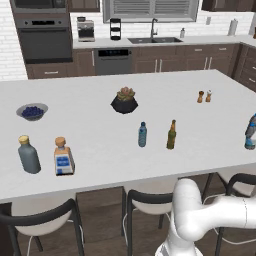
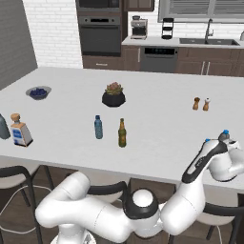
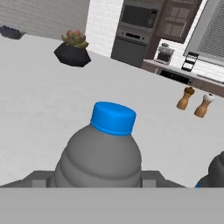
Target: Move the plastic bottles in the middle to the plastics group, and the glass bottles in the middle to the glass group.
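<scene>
Showing, from the left base view, one middle water bottle [image 1: 142, 134] and the green bottle [image 1: 171, 135] upright and apart at mid-counter [image 1: 100, 95]. Glass group at far left: grey bottle [image 1: 28, 155] beside square bottle [image 1: 63, 157]. Plastics group [image 1: 250, 131] at the right edge.

Seen from the right base view, gripper [image 2: 221, 142] low at the counter's right end, blue cap of the carried water bottle [image 2: 225, 133] just above it.

Looking along the hand, carried water bottle [image 3: 103, 157] upright and centred between the jaws, apparently clasped at a middling width around the body; contact itself hidden. Shakers [image 3: 194, 101] and plant [image 3: 72, 49] well beyond.

Handling, as judged: light, thin-walled, smooth, yielding under a hard squeeze, easily tipped. Best taken around the ribbed body below the shoulder, not the cap. Green bottle likely heavier, rigid, breakable; best taken at the body, not the slim neck.
</scene>
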Controlling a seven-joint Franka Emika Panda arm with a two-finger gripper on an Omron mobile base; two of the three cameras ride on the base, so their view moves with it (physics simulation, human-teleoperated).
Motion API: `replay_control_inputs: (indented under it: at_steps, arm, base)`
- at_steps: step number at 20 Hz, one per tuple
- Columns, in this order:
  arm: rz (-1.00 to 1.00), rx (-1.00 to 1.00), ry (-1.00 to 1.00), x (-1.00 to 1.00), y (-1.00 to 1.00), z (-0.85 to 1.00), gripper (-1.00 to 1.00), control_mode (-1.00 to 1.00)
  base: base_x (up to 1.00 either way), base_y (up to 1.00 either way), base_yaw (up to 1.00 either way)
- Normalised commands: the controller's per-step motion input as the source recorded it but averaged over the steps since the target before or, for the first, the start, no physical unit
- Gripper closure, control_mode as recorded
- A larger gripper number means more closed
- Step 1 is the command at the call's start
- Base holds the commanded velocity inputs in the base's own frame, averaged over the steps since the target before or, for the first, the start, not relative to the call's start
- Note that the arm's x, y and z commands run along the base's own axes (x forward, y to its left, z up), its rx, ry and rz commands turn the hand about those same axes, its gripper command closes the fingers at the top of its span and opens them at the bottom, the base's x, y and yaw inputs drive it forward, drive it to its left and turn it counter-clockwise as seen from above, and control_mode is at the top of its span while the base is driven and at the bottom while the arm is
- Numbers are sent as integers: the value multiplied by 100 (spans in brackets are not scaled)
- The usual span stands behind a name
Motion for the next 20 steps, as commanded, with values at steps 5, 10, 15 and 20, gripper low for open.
replay_control_inputs:
  at_steps: [5, 10, 15, 20]
  arm:
    - [0, 0, -14, -31, -22, -40, 100, -100]
    - [0, 0, -15, -19, -12, -35, 100, -100]
    - [0, 0, -3, 0, -2, -17, -100, -100]
    - [0, 1, 0, 0, -4, -6, -100, -100]
  base:
    - [0, 0, 0]
    - [0, 0, 0]
    - [0, 0, 0]
    - [0, 0, 0]
